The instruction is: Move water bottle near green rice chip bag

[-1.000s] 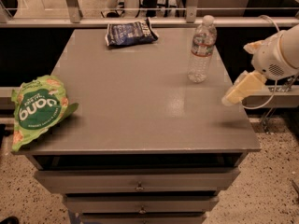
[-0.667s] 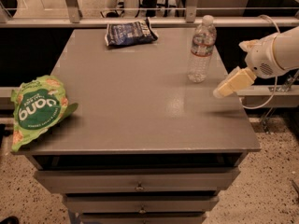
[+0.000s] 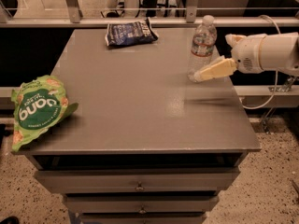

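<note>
The water bottle (image 3: 202, 46) stands upright at the right rear of the grey cabinet top (image 3: 140, 92). It is clear and ribbed, with a white cap and a red and green label band. The green rice chip bag (image 3: 37, 110) lies at the left front edge, hanging partly over the side. My gripper (image 3: 202, 73) reaches in from the right on a white arm (image 3: 268, 52). Its cream fingers (image 3: 214, 70) sit right beside the bottle's lower part, on its right side.
A dark blue snack bag (image 3: 128, 33) lies at the rear centre of the top. Drawers (image 3: 140, 185) sit below the front edge. A metal rail (image 3: 140, 21) runs behind the cabinet. A cable (image 3: 275, 92) hangs at the right.
My gripper has moved left and back from the right edge of the top, ending against the bottle's lower right side. The bottle and both bags have stayed in place.
</note>
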`<state>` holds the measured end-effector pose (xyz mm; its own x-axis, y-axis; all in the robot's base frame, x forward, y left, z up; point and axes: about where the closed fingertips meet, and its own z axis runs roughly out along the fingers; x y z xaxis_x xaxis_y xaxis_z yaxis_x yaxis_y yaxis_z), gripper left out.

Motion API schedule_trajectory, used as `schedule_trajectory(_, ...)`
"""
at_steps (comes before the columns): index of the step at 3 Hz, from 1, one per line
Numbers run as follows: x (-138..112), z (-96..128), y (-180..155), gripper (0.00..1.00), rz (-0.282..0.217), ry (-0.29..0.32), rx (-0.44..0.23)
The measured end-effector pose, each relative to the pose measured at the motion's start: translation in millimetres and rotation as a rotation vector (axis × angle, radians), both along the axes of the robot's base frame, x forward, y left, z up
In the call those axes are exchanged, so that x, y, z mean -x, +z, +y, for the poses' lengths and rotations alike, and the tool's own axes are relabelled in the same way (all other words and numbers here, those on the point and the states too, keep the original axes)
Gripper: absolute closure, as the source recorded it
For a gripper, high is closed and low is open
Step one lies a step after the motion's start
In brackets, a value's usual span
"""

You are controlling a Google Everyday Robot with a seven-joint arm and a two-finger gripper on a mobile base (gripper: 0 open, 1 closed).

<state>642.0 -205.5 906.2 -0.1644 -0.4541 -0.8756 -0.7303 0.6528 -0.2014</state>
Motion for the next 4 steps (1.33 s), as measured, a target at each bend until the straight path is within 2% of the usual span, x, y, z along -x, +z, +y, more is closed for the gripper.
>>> schedule_trajectory(1, -8.4, 13.2, 8.7, 0.00, -0.030, 0.015, -0.102)
schedule_trajectory(2, -19.2, 23.7, 16.3, 0.15, -0.075, 0.018, -0.178)
schedule_trajectory(3, -29.0, 30.0, 15.1, 0.39, -0.093, 0.005, -0.235)
schedule_trajectory(4, -29.7, 36.4, 24.0, 0.70, -0.113, 0.011, -0.280)
